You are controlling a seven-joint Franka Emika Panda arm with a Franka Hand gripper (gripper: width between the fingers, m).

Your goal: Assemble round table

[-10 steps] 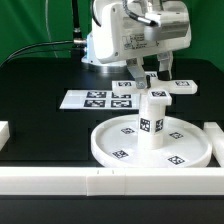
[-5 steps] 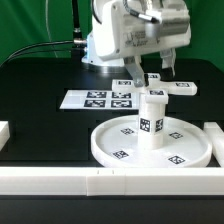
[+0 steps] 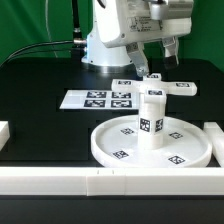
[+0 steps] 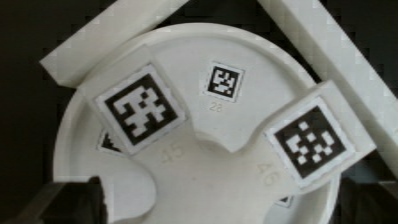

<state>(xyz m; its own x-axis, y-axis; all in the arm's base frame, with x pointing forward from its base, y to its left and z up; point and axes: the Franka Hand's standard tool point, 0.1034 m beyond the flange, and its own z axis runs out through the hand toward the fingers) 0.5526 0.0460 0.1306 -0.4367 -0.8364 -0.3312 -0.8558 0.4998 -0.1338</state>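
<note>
Squarely upright at the middle of the round disc [image 3: 100, 142], directly beneath the gripper [image 3: 157, 55] with the cross-shaped piece between: the short post [image 3: 151, 118], one tag facing the exterior camera. Looks seated in the disc's hub rather than merely set down, judging by how plumb and centred; cannot confirm how tightly from either view. Probably being built upside down, tabletop face against the worktop [image 3: 40, 80], so that the broad disc serves as a steady base while the rest goes on above. Inside the raised rim: only the post, plus printed square tags on the disc floor; nothing loose. Cross-shaped piece, with the same tagged floor behind it, filling the wrist view [image 4: 196, 55]. Gripper spread apart, clamped on nothing, hanging above the post top, likely free for the next part. Lower than the gripper and directly beneath it, above the disc: cross-shaped piece [image 3: 172, 87], on top of the post, presumably as the foot for the post's free end. Further out to the gripper's side, toward the exterior view's left: marker board [image 3: 98, 99], lying flat. Farthest out, long white rails [image 3: 100, 181] fencing the worktop's near edge, just beyond the disc's near rim; contact not clear.
</note>
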